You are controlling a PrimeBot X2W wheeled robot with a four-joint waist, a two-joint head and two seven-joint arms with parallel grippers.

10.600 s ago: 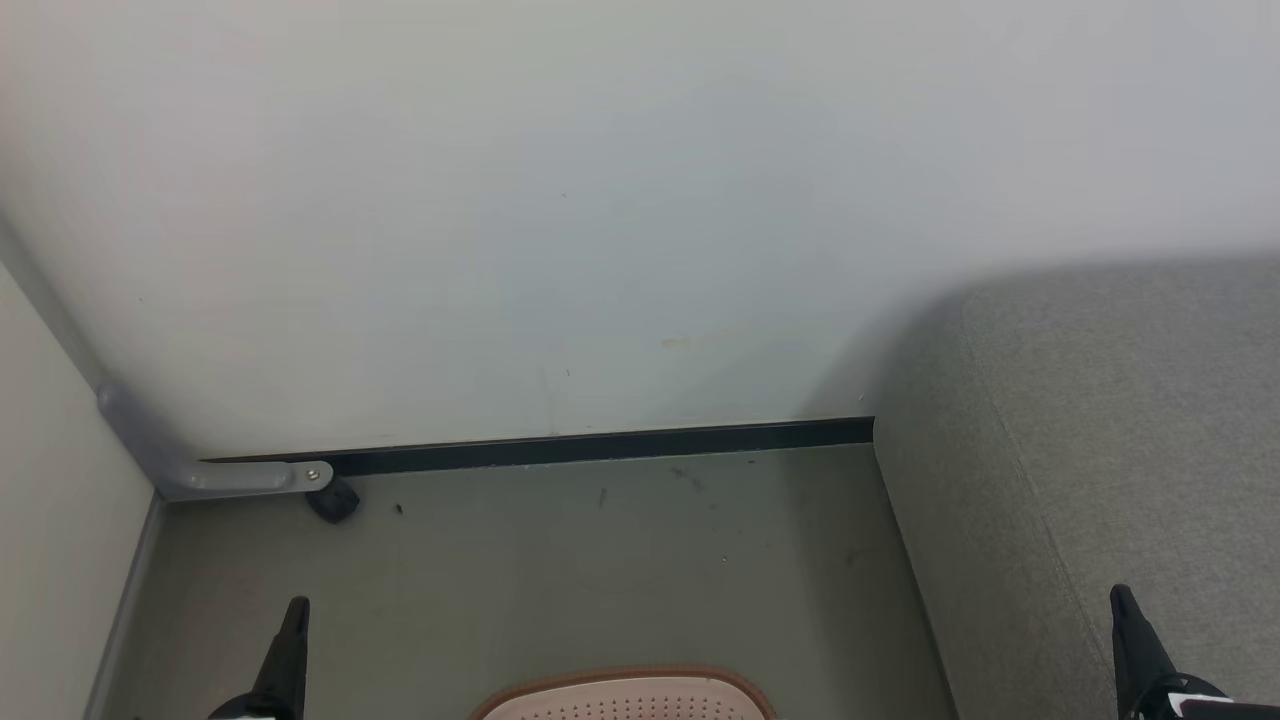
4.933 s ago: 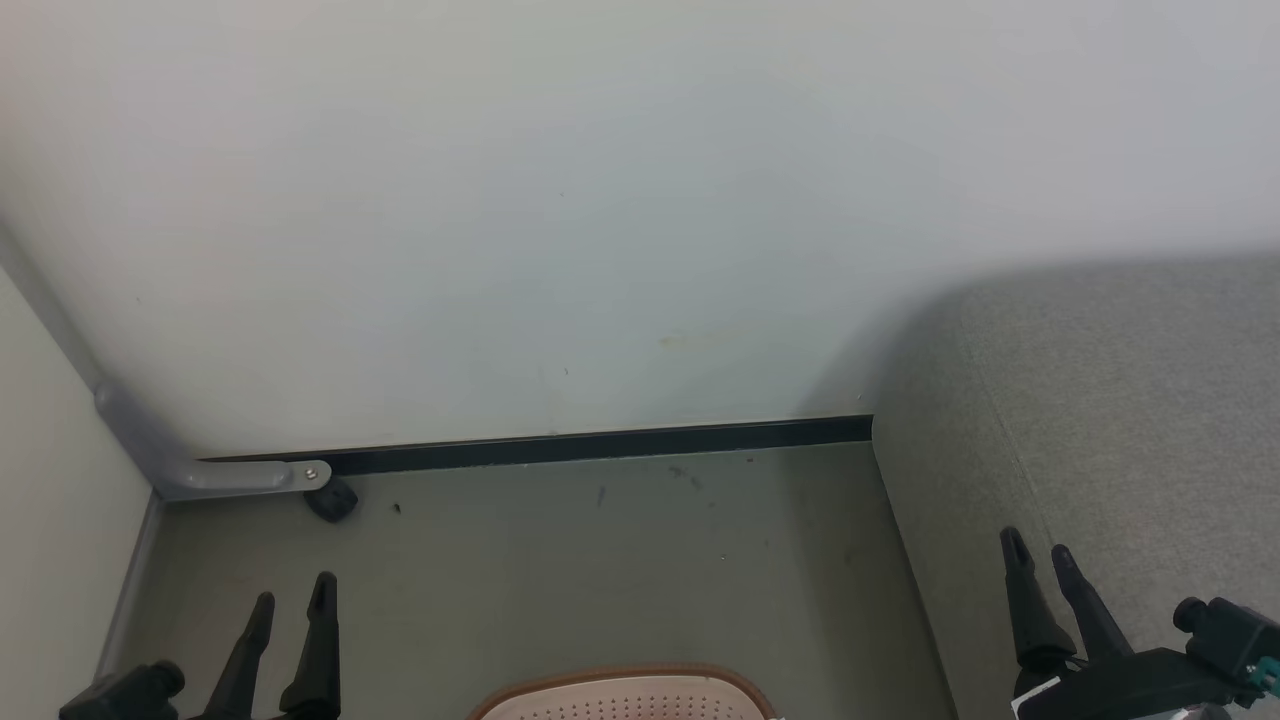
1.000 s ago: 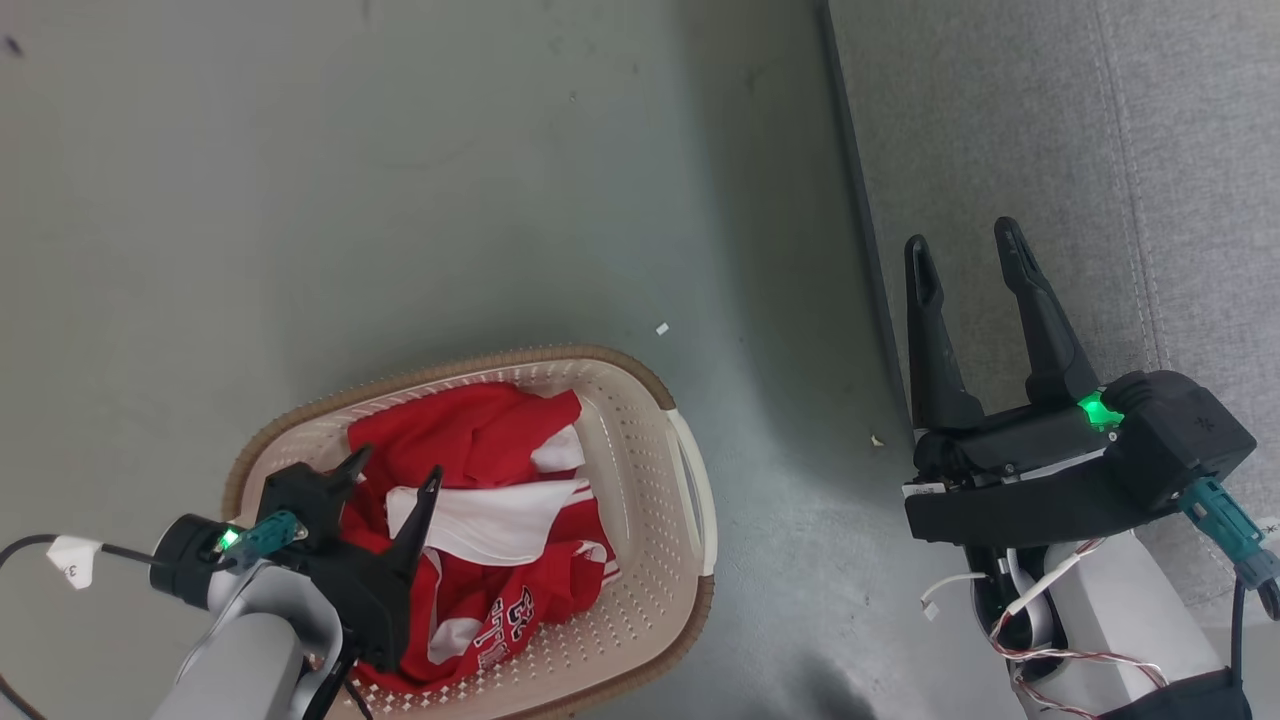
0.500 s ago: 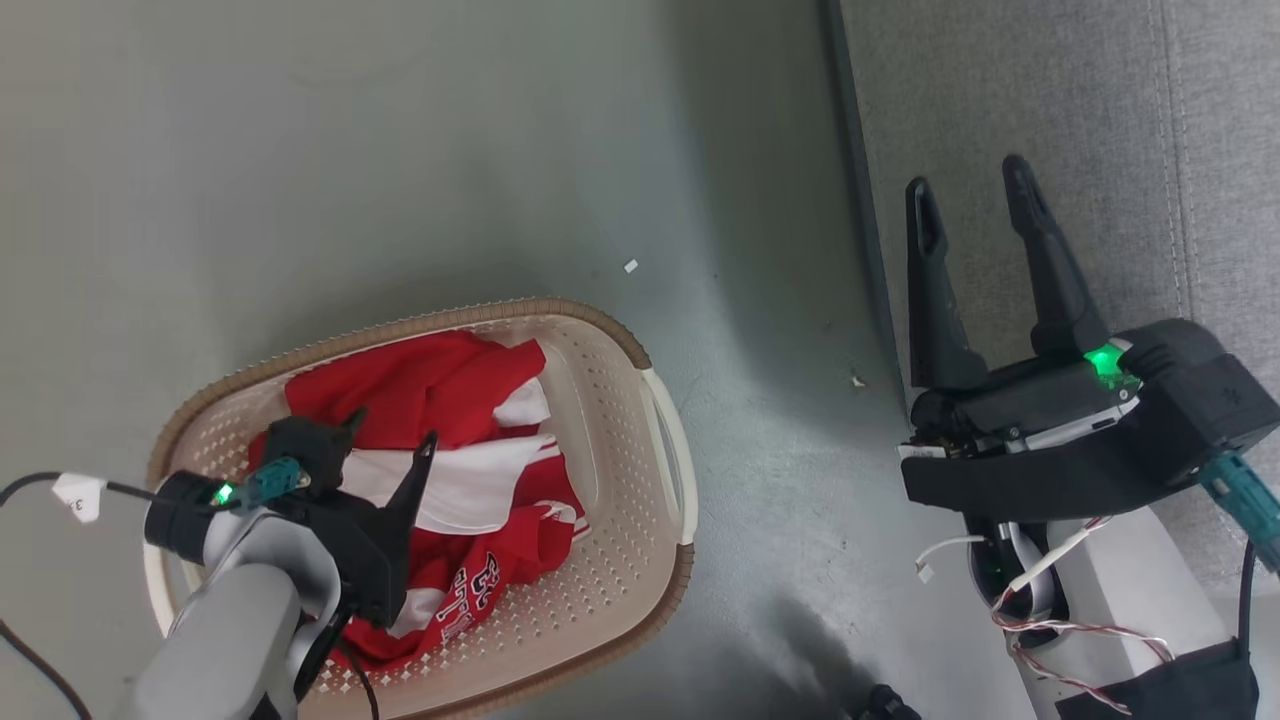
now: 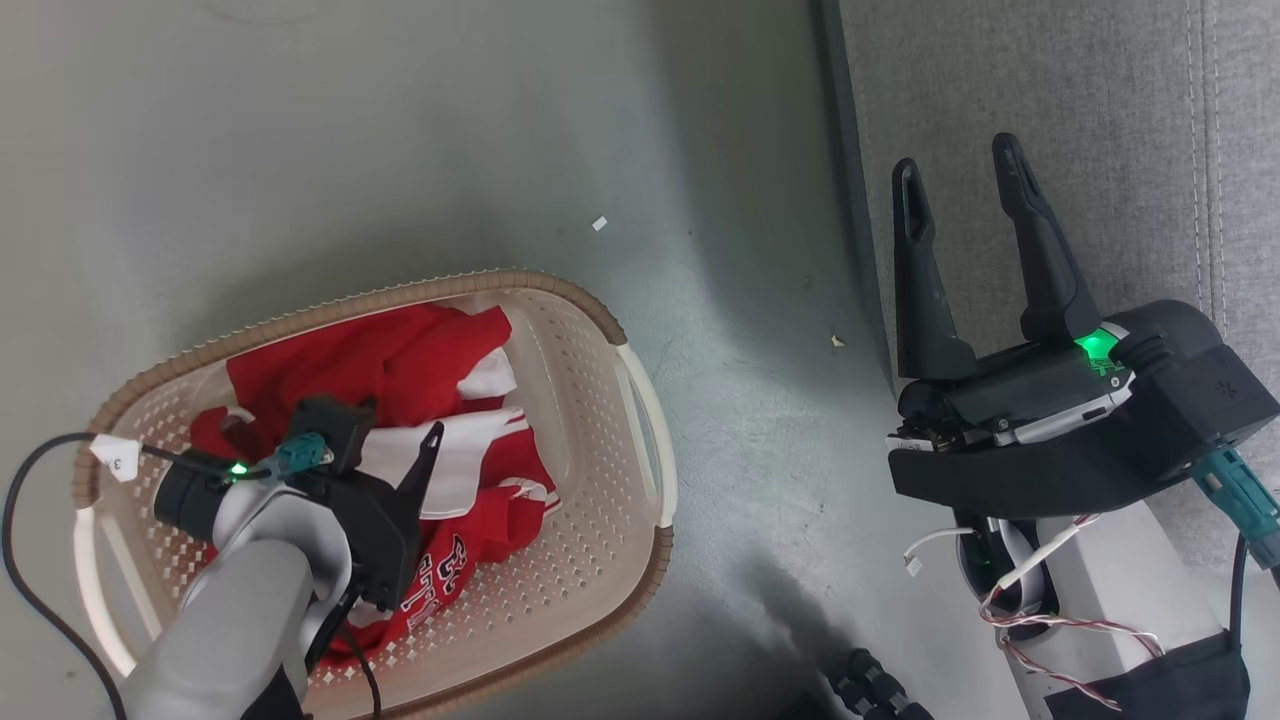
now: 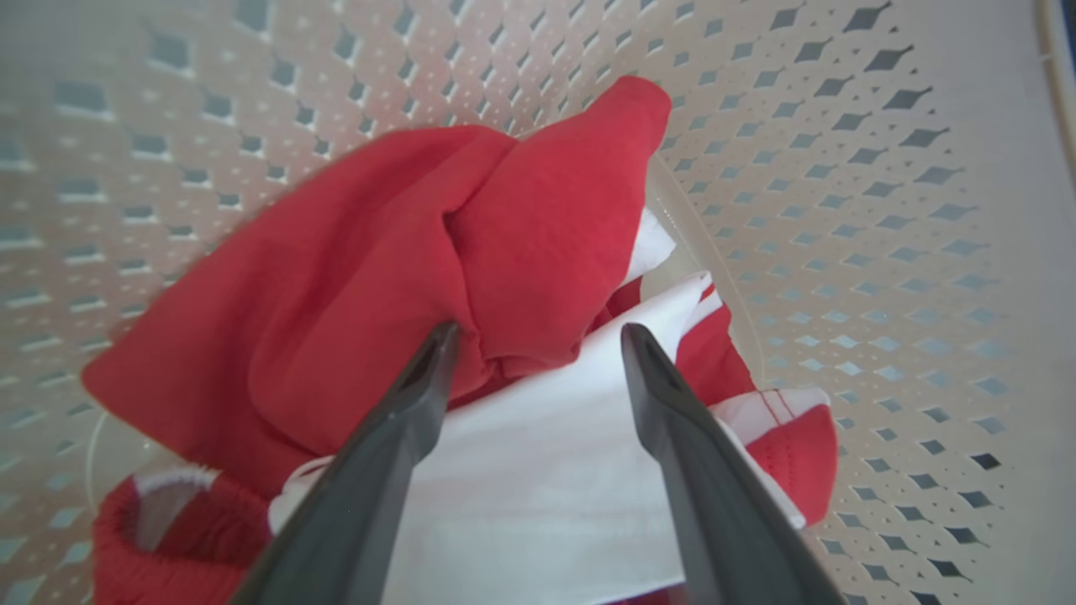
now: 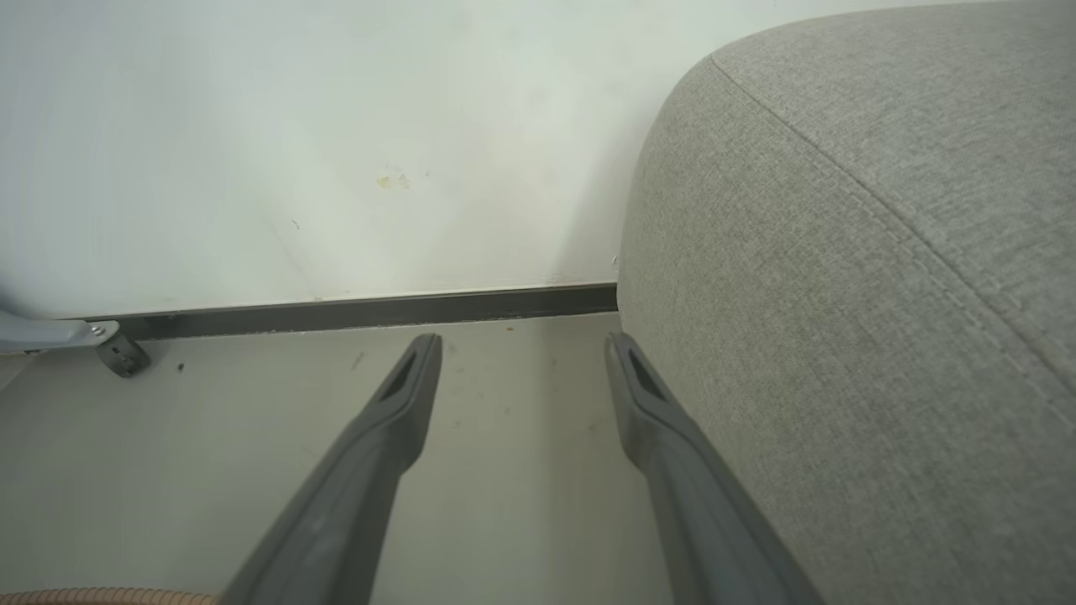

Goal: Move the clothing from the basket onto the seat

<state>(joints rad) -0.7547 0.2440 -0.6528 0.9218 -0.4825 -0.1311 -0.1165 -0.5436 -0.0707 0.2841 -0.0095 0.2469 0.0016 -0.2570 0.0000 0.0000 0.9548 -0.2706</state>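
Head view: over the last second the whole picture slid, the basket point(image 5: 640, 400) drifting toward the upper left, so the camera had moved rather than the things. The left gripper point(image 5: 398, 425) had kept its place over the clothing point(image 5: 400, 350), fingers spread and holding nothing. The heap still lay wholly inside the basket on the floor point(image 5: 400, 120). The right gripper point(image 5: 955, 155) hung at the edge of the seat point(image 5: 1050, 100), fingers apart and empty.

Left wrist view: the left gripper point(image 6: 540, 330) straddled a red fold beside a white panel of the clothing point(image 6: 361, 277), the tips very near the fabric. Contact could not be told. The basket point(image 6: 841, 210) wall rose behind. The reach looked nearly finished – closing on the fold seemed next.

Right wrist view: the right gripper point(image 7: 523, 340) pointed over bare floor toward the wall point(image 7: 336, 126), with the seat point(image 7: 841, 252) just beside it.

Count: one basket, one seat, two grippers and one heap of clothing – how many garments were in it could not be told.
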